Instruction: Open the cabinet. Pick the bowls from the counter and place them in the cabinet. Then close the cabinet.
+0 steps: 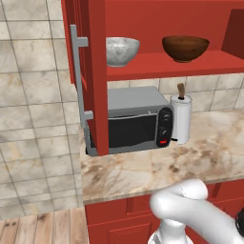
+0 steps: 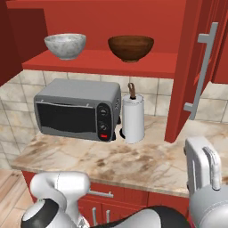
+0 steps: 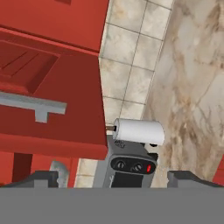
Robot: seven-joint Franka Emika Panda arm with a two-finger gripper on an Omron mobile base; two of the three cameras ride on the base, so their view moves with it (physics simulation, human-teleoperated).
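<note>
— Looking along my claw [image 3: 112, 177], what do I have ahead?

— My two finger tips [image 3: 41, 177] stand wide apart with nothing between them. Past them lies the open door [image 3: 48, 100] of the cabinet [image 1: 157, 19], with its grey handle [image 3: 30, 105] just above my left tip. Between the tips, further off, sit the microwave [image 3: 131, 164] and the roll of paper towels [image 3: 140, 131], turned sideways from where I look.

— And the bowls?

— Both stand on the shelf [image 2: 102, 62] inside the cabinet, up beyond my claw. The grey speckled bowl [image 2: 65, 45] is over the microwave, the brown wooden bowl [image 2: 131, 47] beside it, over the paper towels. They are near each other but not touching, both upright.

— The doors?

— Both doors are swung open; one door [image 2: 196, 67] hangs out over the counter [image 2: 147, 160], which carries the microwave and the paper towels just beside it.

— Am I touching anything?

— No, my tips are clear of the door and the handle.
</note>
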